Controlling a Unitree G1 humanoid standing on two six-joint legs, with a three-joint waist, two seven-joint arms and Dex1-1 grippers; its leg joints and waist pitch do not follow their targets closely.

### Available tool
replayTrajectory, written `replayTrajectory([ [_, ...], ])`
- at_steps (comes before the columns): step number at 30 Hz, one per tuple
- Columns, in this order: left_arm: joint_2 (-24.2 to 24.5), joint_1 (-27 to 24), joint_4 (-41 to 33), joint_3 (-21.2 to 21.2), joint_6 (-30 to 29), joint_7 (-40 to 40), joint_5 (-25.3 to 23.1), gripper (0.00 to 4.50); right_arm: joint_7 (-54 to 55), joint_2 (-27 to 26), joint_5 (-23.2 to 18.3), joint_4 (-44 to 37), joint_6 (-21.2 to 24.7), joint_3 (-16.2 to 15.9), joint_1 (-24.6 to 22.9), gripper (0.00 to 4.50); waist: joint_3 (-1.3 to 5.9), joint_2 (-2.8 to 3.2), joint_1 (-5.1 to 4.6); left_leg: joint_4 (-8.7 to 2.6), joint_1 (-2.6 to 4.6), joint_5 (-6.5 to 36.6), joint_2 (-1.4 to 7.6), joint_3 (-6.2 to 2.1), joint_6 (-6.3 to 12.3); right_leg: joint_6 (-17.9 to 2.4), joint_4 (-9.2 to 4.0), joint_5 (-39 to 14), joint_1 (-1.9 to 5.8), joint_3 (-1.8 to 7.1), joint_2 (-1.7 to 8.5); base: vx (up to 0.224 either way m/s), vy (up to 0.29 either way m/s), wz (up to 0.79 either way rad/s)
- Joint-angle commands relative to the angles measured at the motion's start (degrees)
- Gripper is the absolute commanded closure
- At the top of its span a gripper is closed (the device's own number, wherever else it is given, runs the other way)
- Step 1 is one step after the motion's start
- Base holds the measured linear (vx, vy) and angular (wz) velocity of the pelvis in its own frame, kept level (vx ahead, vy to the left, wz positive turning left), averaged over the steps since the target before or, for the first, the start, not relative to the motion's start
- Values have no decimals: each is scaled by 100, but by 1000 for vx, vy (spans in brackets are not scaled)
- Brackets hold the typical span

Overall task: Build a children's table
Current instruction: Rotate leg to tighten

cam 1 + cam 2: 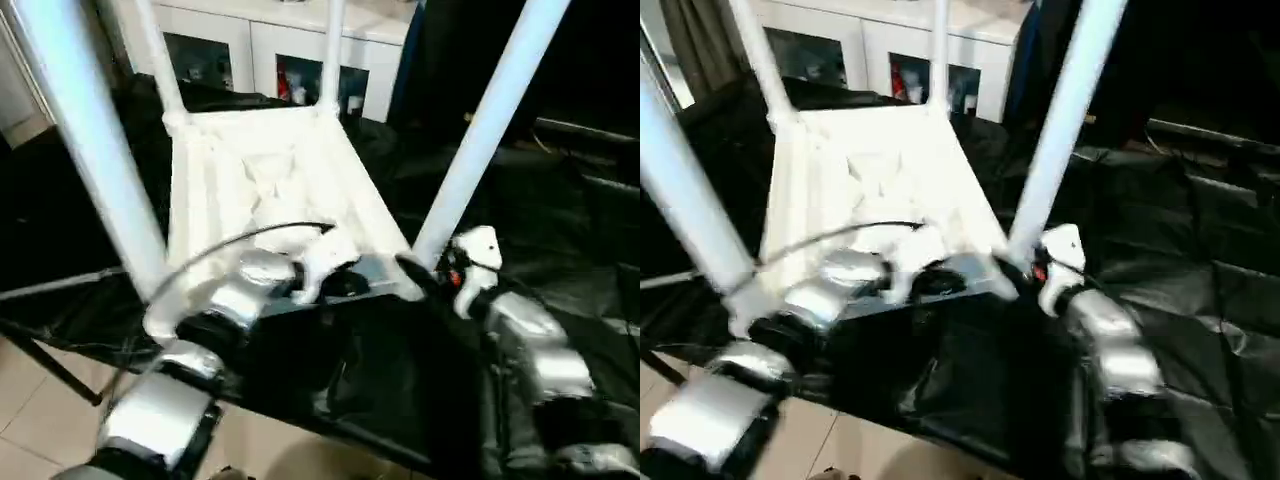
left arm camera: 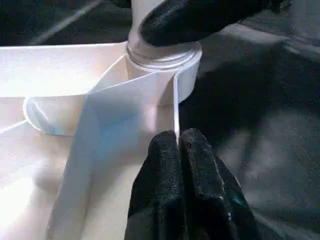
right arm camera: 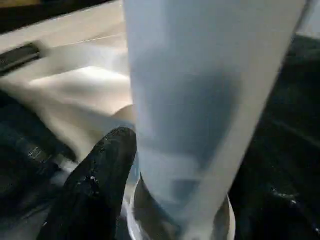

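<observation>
The children's table (image 1: 270, 170) lies upside down on black cloth, ribbed underside up, with a white leg standing in each corner socket. My right gripper (image 1: 425, 275) is closed around the base of the near right leg (image 1: 480, 130), just above its socket (image 2: 187, 75). One black finger (image 3: 100, 185) sits close beside that leg; the other is hidden behind it. My left gripper (image 2: 180, 165) is shut, its tips against the thin rim wall of the top right next to that same socket. The near left leg (image 1: 90, 130) rises beside my left forearm.
A white glass-door cabinet (image 1: 250, 40) stands behind the table. Crumpled black cloth (image 1: 560, 200) covers the work surface to the right and front. Tiled floor (image 1: 40, 420) and a black stand leg (image 1: 50, 365) lie below the near left edge.
</observation>
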State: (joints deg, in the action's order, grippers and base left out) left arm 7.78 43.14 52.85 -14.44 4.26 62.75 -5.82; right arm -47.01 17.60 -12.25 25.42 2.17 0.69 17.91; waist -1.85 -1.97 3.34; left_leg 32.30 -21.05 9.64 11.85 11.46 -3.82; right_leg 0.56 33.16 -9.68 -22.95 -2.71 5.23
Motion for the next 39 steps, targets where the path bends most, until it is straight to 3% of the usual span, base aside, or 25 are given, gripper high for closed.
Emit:
replayTrajectory([
  [1,5,-30,-161,-179,-52,431,55,450,-848,-13,-156,-184,174,-530,-86,176,315,-19,26,-328,26,1326,146,-70,505,-1376,-312,-754,267,157,264,0,0,0],
  [4,432,-102,-356,-319,-246,1223,76,450,-1554,360,-247,-333,264,-633,-151,176,317,-19,29,-317,46,1192,158,-65,572,-1529,-265,-441,279,151,249,0,0,0],
  [7,621,-126,-420,-357,-281,1480,84,450,-1806,492,-227,-295,242,-708,-133,176,301,-3,58,-311,68,1221,179,-26,565,-1632,-256,-432,260,146,238,0,0,0],
  [9,702,-125,-417,-351,-267,1536,71,450,-1917,547,-201,-262,256,-756,-120,176,288,-11,94,-320,91,1375,187,-17,476,-1609,-278,-690,241,150,246,0,0,0],
  [14,788,-124,-458,-309,-284,1544,85,450,-1939,495,-141,-152,243,-786,-63,224,276,-18,164,-348,106,1606,179,-29,251,-1389,-321,-1244,222,168,264,0,0,0],
  [20,777,-142,-549,-288,-355,1473,136,450,-2035,466,-246,-233,337,-797,-94,249,291,-25,169,-334,83,1380,171,-30,306,-1419,-284,-910,237,161,253,0,0,0],
  [26,629,-78,-402,-186,-269,929,76,450,-1765,365,-177,-222,341,-772,-195,251,278,-40,176,-340,93,1516,167,-34,289,-1336,-328,-1233,221,164,269,0,0,0],
  [27,504,-10,-278,-113,-243,505,36,450,-1319,213,-58,-89,317,-698,-190,251,278,-40,176,-340,93,1516,167,-34,289,-1336,-328,-1233,221,164,269,0,0,0],
  [28,504,-10,-278,-113,-243,505,36,450,-1319,213,-58,-89,317,-698,-190,251,260,-39,155,-356,113,1720,159,-40,206,-1253,-376,-1580,182,172,278,0,0,0],
  [29,334,59,-159,-49,-245,23,-11,450,-606,-22,76,148,364,-546,-129,252,255,-37,133,-372,99,1828,156,-59,129,-1146,-398,-1854,181,171,279,0,0,0],
  [31,334,59,-159,-49,-245,23,-11,450,-606,-22,76,148,364,-546,-129,252,245,-49,104,-389,121,2051,145,-86,42,-989,-453,-2314,166,155,286,0,0,0],
  [34,-422,146,28,2,-440,-1195,-101,450,1824,-934,356,774,527,-32,147,253,229,-28,22,-414,114,2246,137,-109,-90,-799,-501,-2687,127,149,281,0,0,0],
  [36,-699,126,8,-34,-495,-1406,-112,450,2380,-1209,419,917,556,28,239,253,218,-32,-84,-420,137,2522,121,-151,-220,-701,-542,-3102,91,109,277,0,0,0],
  [37,-699,126,8,-34,-495,-1406,-112,450,2380,-1209,419,917,556,28,239,254,224,-43,-113,-415,131,2610,104,-169,-185,-572,-590,-3325,105,90,285,0,0,0],
  [39,-798,84,-51,-114,-449,-1352,-141,450,2422,-1290,585,893,496,-143,270,254,231,-56,-144,-411,127,2638,101,-173,-118,-512,-620,-3348,98,93,281,0,0,0],
])
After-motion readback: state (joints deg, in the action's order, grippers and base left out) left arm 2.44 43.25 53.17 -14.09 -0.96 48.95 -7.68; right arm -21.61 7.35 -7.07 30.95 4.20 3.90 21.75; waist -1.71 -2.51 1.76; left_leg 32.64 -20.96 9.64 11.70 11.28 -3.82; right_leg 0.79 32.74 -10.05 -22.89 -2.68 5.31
